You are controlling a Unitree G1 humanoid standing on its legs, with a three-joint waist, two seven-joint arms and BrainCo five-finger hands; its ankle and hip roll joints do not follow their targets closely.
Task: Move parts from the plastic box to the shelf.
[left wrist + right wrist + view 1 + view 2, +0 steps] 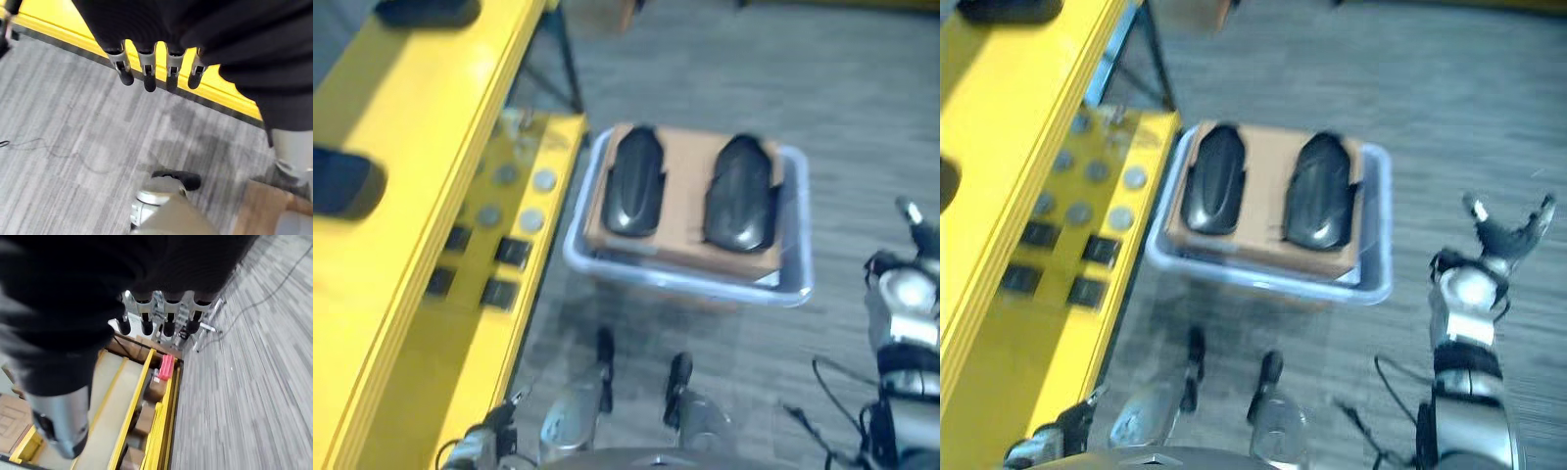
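Observation:
A clear plastic box [685, 282] stands on a cardboard box beside the yellow shelf [431, 108]. Inside it, two black oval parts [634, 181] [742, 194] lie side by side on a brown cardboard sheet [685, 186]. Two more dark parts [342, 181] [426, 10] rest on the shelf's top board. My right hand [1489, 245] hovers to the right of the box, fingers [168, 320] spread and straight, holding nothing. My left hand [484, 441] hangs low by the shelf's near end, its fingers [148, 73] straight and empty.
The lower shelf board [499, 323] carries several grey round discs [530, 219] and black square pieces [512, 252]. A dark shelf leg [570, 69] stands behind the box. Farther off, the right wrist view has yellow racks [132, 406] with cardboard boxes.

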